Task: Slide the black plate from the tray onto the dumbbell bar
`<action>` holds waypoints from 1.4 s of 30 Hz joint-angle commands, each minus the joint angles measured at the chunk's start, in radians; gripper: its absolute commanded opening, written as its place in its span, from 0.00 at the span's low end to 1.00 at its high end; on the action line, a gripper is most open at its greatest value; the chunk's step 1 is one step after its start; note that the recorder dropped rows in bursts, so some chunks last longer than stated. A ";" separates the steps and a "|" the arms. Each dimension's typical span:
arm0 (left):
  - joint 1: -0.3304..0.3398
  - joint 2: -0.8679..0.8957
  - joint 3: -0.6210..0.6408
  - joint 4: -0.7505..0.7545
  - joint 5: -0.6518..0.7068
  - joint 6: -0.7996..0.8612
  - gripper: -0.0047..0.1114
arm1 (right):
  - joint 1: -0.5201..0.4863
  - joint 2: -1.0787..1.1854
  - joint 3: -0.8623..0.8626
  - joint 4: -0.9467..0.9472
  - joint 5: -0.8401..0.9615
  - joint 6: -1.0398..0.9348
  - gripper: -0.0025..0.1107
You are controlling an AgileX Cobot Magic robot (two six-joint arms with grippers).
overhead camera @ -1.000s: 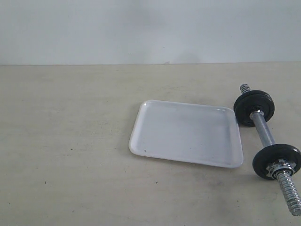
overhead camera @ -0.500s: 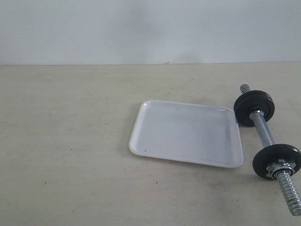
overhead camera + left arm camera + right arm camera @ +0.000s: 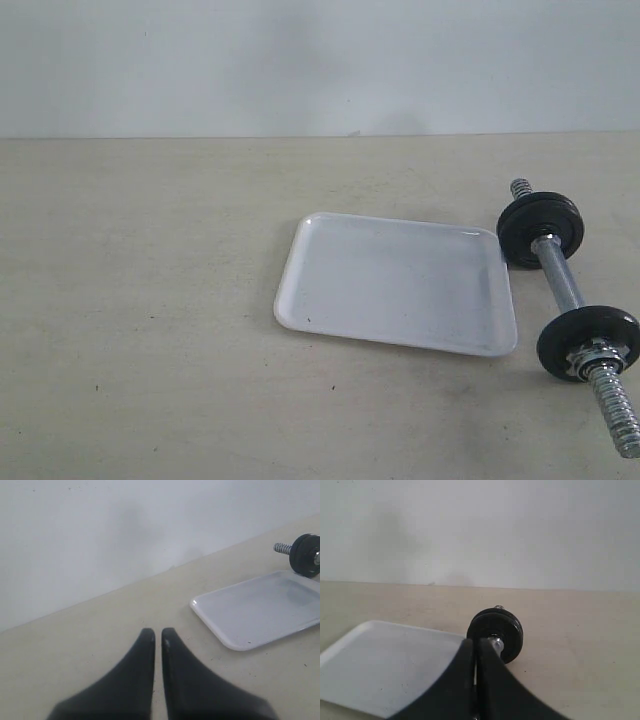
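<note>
Tray: shallow white glossy plastic tray on the beige worktop.
Bar: chrome steel dumbbell bar with two black discs, just right of the tray.
Left gripper: jaws narrow, empty.
Right gripper: jaws pressed together, empty.

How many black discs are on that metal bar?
2. One disc sits near the bar's far end, beside the white tray's corner; the other near its close end, against a steel nut. A thinner disc stacked behind either could be hidden.
</note>
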 commanded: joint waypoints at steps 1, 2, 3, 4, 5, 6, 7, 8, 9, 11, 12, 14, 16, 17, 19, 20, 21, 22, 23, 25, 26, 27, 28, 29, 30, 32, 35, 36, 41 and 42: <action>0.002 -0.003 0.005 0.004 0.009 0.006 0.08 | -0.001 -0.005 0.004 -0.002 0.038 0.000 0.02; 0.002 -0.003 0.005 0.004 0.010 0.006 0.08 | -0.001 -0.005 0.004 -0.002 0.046 0.005 0.02; 0.002 -0.003 0.005 0.004 0.012 0.004 0.08 | -0.001 -0.005 0.004 -0.002 0.053 0.005 0.02; 0.002 -0.003 0.005 0.004 0.012 0.004 0.08 | -0.001 -0.005 0.004 -0.002 0.053 0.005 0.02; 0.002 -0.003 0.005 0.004 0.012 0.004 0.08 | -0.001 -0.005 0.004 -0.002 0.053 0.005 0.02; 0.002 -0.003 0.005 0.004 0.012 0.005 0.08 | -0.001 -0.005 0.004 -0.002 0.053 0.010 0.02; 0.002 -0.003 0.005 0.004 0.008 0.006 0.08 | -0.001 -0.005 0.004 -0.002 0.053 0.012 0.02; 0.002 -0.003 0.005 0.004 0.008 0.004 0.08 | -0.001 -0.005 0.004 -0.002 0.053 0.012 0.02; 0.002 -0.003 0.005 0.004 0.005 0.004 0.08 | -0.001 -0.005 0.004 -0.002 0.053 0.009 0.02; 0.002 -0.003 0.005 0.004 0.005 0.004 0.08 | -0.001 -0.005 0.004 -0.002 0.040 0.008 0.02; 0.002 -0.003 0.005 0.004 0.005 0.004 0.08 | -0.001 -0.005 0.004 -0.002 0.037 0.008 0.02; 0.002 -0.003 0.005 0.004 0.008 0.004 0.08 | -0.001 -0.005 0.004 -0.002 0.037 0.008 0.02; 0.002 -0.003 0.005 0.004 0.012 0.004 0.08 | -0.001 -0.005 0.004 0.000 0.041 0.033 0.02; 0.002 -0.003 0.005 0.004 0.012 0.004 0.08 | -0.001 -0.005 0.004 0.000 0.048 0.046 0.02; 0.002 -0.003 0.005 0.004 0.012 0.004 0.08 | -0.001 -0.005 0.004 0.008 0.081 0.109 0.02; 0.002 -0.003 0.005 0.004 0.012 0.004 0.08 | -0.001 -0.005 0.004 0.011 0.094 0.140 0.02; 0.002 -0.003 0.005 0.004 0.012 0.004 0.08 | -0.001 -0.005 0.004 0.019 0.112 0.197 0.02; 0.002 -0.003 0.005 0.004 0.012 0.004 0.08 | -0.001 -0.005 0.004 0.027 0.123 0.234 0.02; 0.002 -0.003 0.005 0.004 0.012 0.004 0.08 | -0.001 -0.005 0.004 0.027 0.132 0.269 0.02; 0.002 -0.003 0.005 0.004 0.012 0.004 0.08 | -0.001 -0.005 0.004 0.025 0.144 0.252 0.02; 0.002 -0.003 0.005 0.004 0.012 0.004 0.08 | -0.001 -0.005 0.004 0.025 0.144 0.234 0.02; 0.002 -0.003 0.005 0.004 0.012 0.004 0.08 | -0.001 -0.005 0.004 0.025 0.142 0.218 0.02; 0.002 -0.003 0.005 0.004 0.012 0.004 0.08 | -0.001 -0.005 0.004 0.025 0.140 0.218 0.02; 0.002 -0.003 0.005 0.004 0.012 0.004 0.08 | -0.001 -0.005 0.004 0.025 0.140 0.218 0.02; 0.002 -0.003 0.005 0.004 0.012 0.004 0.08 | -0.001 -0.005 0.004 0.025 0.140 0.218 0.02; 0.002 -0.003 0.005 0.004 0.012 0.004 0.08 | -0.001 -0.005 0.004 0.025 0.140 0.218 0.02; 0.002 -0.003 0.005 0.098 0.013 0.004 0.08 | -0.001 -0.005 0.004 0.025 0.140 0.218 0.02; 0.002 -0.003 0.005 0.180 0.013 0.004 0.08 | -0.001 -0.005 0.004 0.025 0.140 0.218 0.02; 0.002 -0.003 0.005 0.384 0.006 0.004 0.08 | -0.001 -0.005 0.004 0.008 0.118 0.194 0.02; 0.002 -0.003 0.005 0.398 0.004 0.004 0.08 | -0.001 -0.005 0.004 -0.004 0.111 0.187 0.02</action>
